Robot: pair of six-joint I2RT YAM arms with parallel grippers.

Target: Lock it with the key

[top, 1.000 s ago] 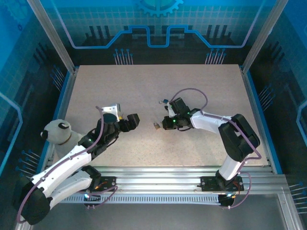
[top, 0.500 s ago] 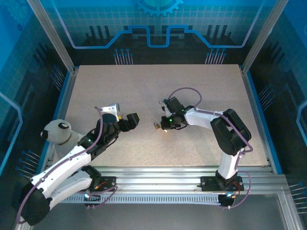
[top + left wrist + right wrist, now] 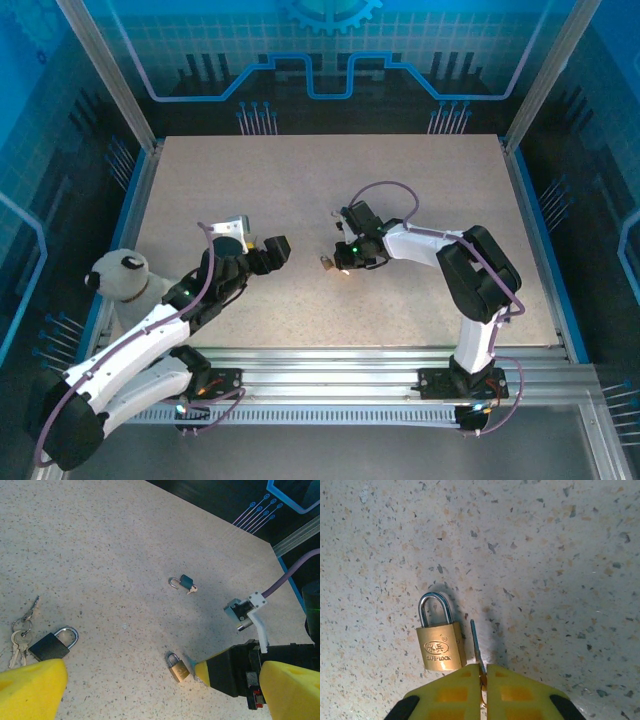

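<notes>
Your R hand [image 3: 484, 679] is clamped on the key [image 3: 475, 642], blade just beside the padlock [image 3: 440, 649] lying on the worktop [image 3: 560, 555], L hand [image 3: 272, 250] wide open, empty; you're laying the key down, so next open the fingers and back away.

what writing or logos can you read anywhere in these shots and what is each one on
"SAFE LOCK": stamped on the body of the brass padlock, right wrist view.
Oval logo just above that text: its characters are too small to read.
Black padlock, blue padlock and the key gripped in the right tool: no readable marks.
</notes>
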